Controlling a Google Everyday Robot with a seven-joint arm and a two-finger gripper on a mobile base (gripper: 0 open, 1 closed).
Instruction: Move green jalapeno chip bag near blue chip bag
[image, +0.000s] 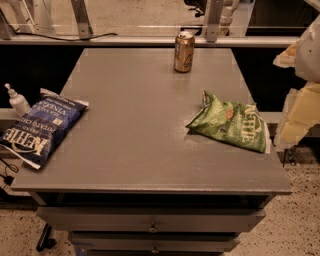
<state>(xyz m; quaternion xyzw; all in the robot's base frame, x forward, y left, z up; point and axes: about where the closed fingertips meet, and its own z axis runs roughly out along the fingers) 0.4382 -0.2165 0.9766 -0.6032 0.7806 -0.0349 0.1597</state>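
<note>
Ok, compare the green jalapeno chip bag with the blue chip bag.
The green jalapeno chip bag is smaller and crumpled; the blue chip bag is larger and flatter. The green bag lies by the table's right edge; the blue bag overhangs its left edge. Both show white Kettle lettering. The pincer hangs beyond the right edge, nearer the green bag.

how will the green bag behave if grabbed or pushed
The green bag looks crinkled and puffy, so probably light and soft under a pinch. Its film may slide on the table if pushed. The gripper is at the right edge.
</note>
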